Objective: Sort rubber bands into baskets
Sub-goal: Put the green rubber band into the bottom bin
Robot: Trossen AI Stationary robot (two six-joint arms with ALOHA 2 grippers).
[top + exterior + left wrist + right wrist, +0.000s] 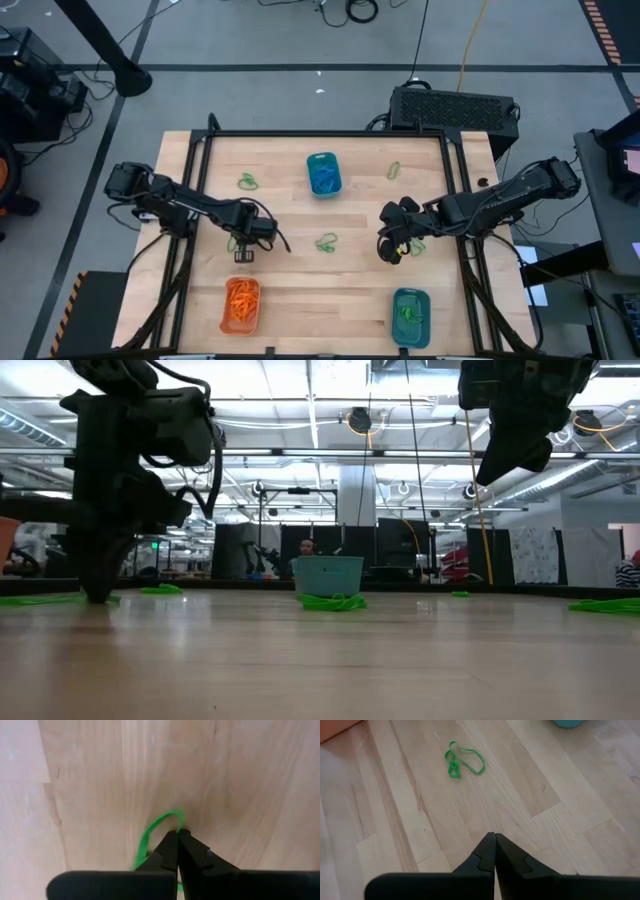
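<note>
My left gripper [243, 252] points down at the table's left-middle and is shut on a green rubber band [150, 832] that lies on the wood. My right gripper [390, 250] is shut and empty, lifted above the table right of centre [510, 460]. More green bands lie loose on the table [326, 242] [247, 181] [394, 170] [416, 246]. The far teal basket [323, 173] holds blue bands. The orange basket [240, 305] holds orange bands. The near teal basket [410, 317] holds green bands. My left gripper pinches the green band between its two fingertips at one end of the loop [179, 824]. The fingers come from above, pointing down, with their tips at the table [98, 596]. The rest of the loop [142, 851] lies slack on the wood.
Black frame rails [200, 170] run along the table's left, right and far sides. A black box [455, 108] stands beyond the far edge. Bare wood lies between the two near baskets [325, 310]. A green band [462, 760] lies ahead of my right gripper.
</note>
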